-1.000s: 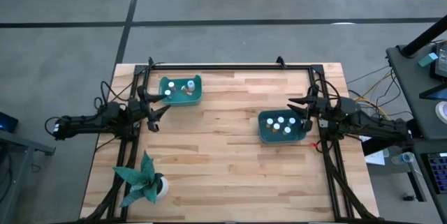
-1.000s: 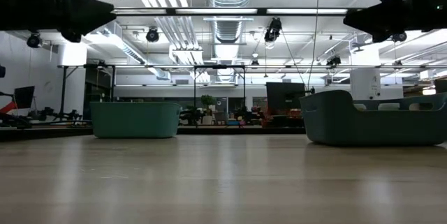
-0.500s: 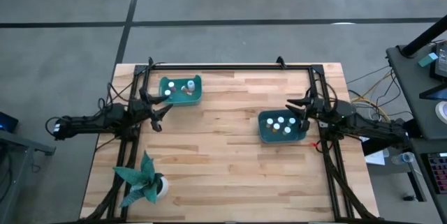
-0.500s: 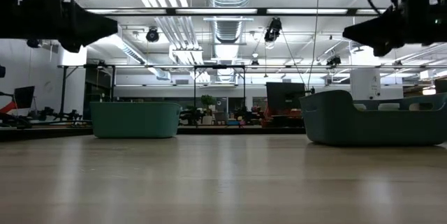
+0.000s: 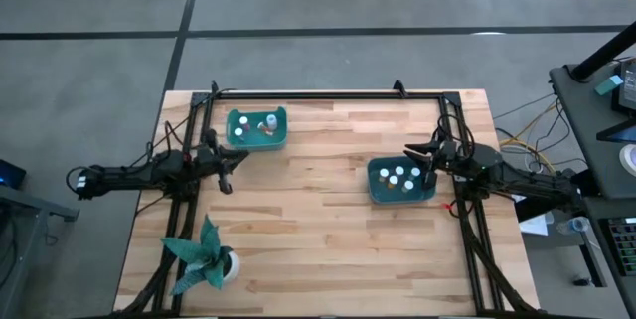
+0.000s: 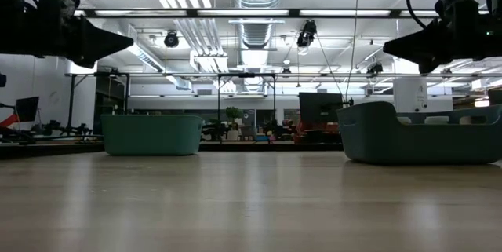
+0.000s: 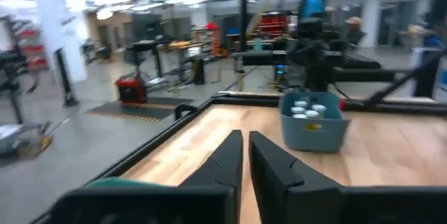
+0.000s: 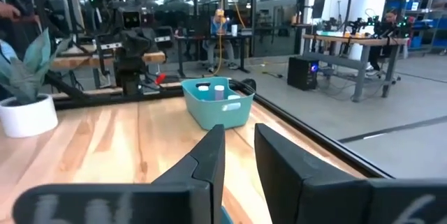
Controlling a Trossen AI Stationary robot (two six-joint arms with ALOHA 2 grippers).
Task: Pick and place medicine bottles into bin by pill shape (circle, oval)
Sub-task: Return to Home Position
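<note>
High view, progress: no medicine bottles lie on the bare desk. Five white caps show in the right bin and about three in the left bin. Sorting looks finished, and only parking the arms seems left.
High view, tools: the left tool hangs just beside the left bin. The right tool hangs over the right bin's rim.
High view, bottle axis: the caps read as round dots, so the long axes run vertical, caps up. One bottle in the left bin is unclear.
Low view: both bins stand on the desk with the tools above them, and nothing hangs from either tool.
Left wrist view: the left tool's fingers are almost together with a slit between them, and they hold nothing. The right bin's bottles stand upright.
Right wrist view: the right tool's fingers are slightly parted and hold nothing. Some of the left bin's bottles stand upright. A paper plant stands well apart from that bin.
</note>
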